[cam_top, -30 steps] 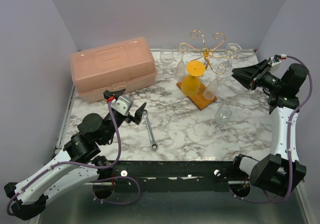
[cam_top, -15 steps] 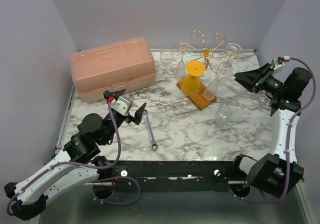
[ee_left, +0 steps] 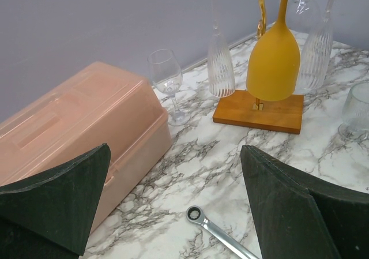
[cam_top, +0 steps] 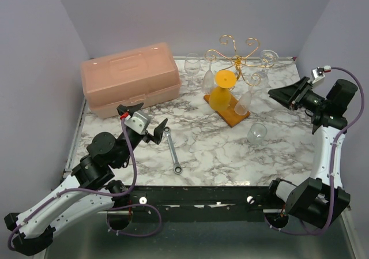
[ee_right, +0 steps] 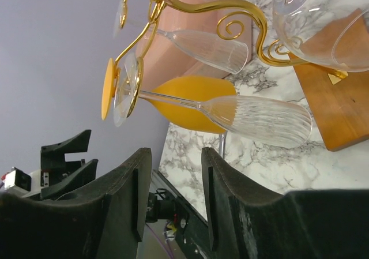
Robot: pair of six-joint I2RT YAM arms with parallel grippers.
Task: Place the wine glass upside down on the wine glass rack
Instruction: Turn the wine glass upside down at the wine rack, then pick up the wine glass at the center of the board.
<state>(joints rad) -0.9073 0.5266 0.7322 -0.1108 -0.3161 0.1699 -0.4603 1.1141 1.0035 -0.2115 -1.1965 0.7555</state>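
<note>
Handling notes

- 2 clear glasses stood off the wine glass rack (cam_top: 236,63). An upright wine glass (cam_top: 192,63) was at the far edge, between the pink toolbox (cam_top: 130,77) and the rack. A second clear glass (cam_top: 257,132) stood on the marble table (cam_top: 219,155), near and right of the rack's wooden base (cam_top: 229,119). I could not tell which was the one to hang.
- Judged thin-walled, light, rigid, brittle and slick. The stem looked the safest hold, low near the foot, so that the foot stays free to slide into a wire arm once inverted. Squeezing the bowl risks cracking it.
- The rack was light wire and already carried an orange goblet (cam_top: 221,97) and 2 ribbed flutes (cam_top: 208,81) (cam_top: 244,102). A knock could probably swing them or tip the stand.

Grippers

- The right gripper (cam_top: 272,91) hovered right of the rack at arm height. Its jaws were partly apart with nothing between them.
- The left gripper (cam_top: 152,113) was spread wide and empty, above the table beside the wrench (cam_top: 172,150).

Hidden or unclear

- The second clear glass was cut off at the right edge of the left wrist view, and its stem could not be made out from above.
- In the right wrist view, rounded clear bowls at the upper right ran out of frame. How many rack arms were free could not be judged.
- Clear glass over white marble made the rims hard to trace
</note>
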